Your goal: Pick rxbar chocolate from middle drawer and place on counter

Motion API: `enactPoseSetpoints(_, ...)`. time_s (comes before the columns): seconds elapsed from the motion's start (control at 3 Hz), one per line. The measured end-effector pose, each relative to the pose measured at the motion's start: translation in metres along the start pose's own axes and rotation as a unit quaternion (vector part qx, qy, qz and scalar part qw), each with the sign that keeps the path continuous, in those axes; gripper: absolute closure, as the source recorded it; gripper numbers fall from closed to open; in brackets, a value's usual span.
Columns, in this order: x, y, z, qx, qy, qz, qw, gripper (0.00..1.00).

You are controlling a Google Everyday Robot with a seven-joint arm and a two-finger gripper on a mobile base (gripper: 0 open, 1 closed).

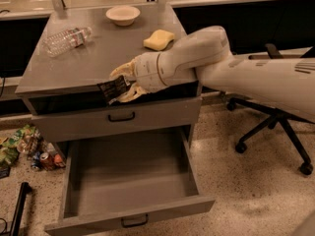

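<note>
I read the pincer (pixel 121 85) pinching the rxbar chocolate (pixel 112 89), bar tilted, at the counter (pixel 93 58) front edge, above the open middle drawer (pixel 133 173).

We're not reading any text here, honestly: the pale lettering on the rxbar chocolate (pixel 113 89), which the hand (pixel 123 84) is gripping at the front edge of the bench (pixel 74 65), is looking illegible.

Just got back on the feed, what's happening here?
The gripper is shut on the rxbar, holding it at the front edge of the counter, above the open, empty drawer. The bar isn't set down yet. A sponge, bowl and bottle lie further back.
</note>
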State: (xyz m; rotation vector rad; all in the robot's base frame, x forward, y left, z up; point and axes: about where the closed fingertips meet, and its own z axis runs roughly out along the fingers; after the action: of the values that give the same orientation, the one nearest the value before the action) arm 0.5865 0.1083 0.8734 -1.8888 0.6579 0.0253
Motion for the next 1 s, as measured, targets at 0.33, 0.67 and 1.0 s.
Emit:
enactPoseSetpoints(0.33,0.019,-0.019,-0.001,-0.029,0.006,-0.028,0.9992,1.00)
enactPoseSetpoints(0.67,0.042,-0.040,-0.004,-0.051,0.029,-0.056,0.9967,1.00)
enactPoseSetpoints(1.0,0.060,-0.065,-0.007,-0.053,0.047,-0.088,0.9936,1.00)
